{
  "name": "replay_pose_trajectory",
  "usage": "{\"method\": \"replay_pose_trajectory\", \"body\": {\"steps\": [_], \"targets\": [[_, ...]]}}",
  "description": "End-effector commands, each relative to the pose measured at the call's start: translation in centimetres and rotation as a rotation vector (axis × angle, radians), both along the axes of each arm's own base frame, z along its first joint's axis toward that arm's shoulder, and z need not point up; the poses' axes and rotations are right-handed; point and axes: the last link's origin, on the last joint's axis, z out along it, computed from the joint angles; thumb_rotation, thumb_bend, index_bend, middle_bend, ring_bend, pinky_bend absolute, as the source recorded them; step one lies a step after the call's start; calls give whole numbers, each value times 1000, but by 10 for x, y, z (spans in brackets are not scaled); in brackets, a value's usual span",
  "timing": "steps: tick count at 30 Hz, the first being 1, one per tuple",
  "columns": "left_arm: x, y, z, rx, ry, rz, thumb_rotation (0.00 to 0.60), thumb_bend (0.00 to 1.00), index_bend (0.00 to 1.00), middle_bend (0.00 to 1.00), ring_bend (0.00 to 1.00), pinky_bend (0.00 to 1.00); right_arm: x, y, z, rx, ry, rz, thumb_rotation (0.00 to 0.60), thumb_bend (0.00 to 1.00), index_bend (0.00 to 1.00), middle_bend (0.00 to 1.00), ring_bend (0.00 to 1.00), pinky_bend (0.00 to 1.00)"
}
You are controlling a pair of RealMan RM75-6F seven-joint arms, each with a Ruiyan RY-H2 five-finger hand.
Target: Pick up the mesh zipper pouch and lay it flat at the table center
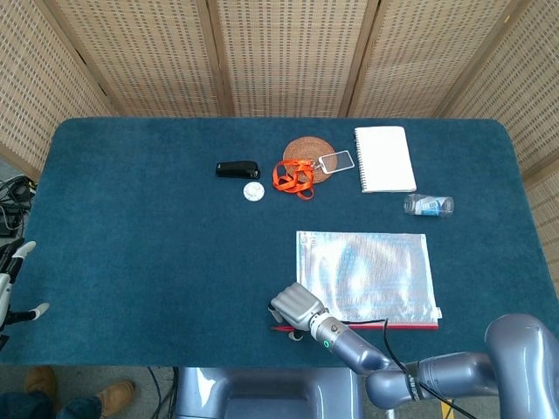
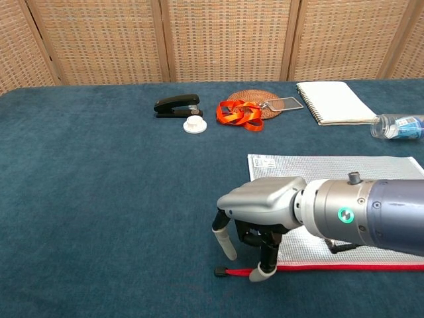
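Reaching for the near-left corner of the mesh zipper pouch (image 2: 344,169), the right hand (image 2: 255,218) hangs with its fingers (image 2: 267,265) pointing down and spread, holding nothing. 1 fingertip sits by the red zipper pull (image 2: 233,271). The pouch lies flat on the table (image 1: 148,227), right of center. So the grasp is not yet made; next, I judge, the fingers must pinch that zipper pull. The left hand (image 1: 10,292) waits off the table's left edge, open and empty.
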Motion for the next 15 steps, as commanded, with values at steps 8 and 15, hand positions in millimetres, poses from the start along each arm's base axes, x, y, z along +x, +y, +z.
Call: {"method": "replay_pose_trajectory", "body": {"steps": [8, 15], "targets": [[1, 0, 1, 2, 0, -3, 600, 0, 0, 0, 0, 0, 6, 1, -8, 3, -5, -2, 600, 401, 542, 966, 974, 1000], [0, 0, 2, 6, -4, 1, 600, 0, 0, 0, 0, 0, 7, -1, -15, -3, 16, -1, 600, 431, 549, 966, 974, 1000]]}}
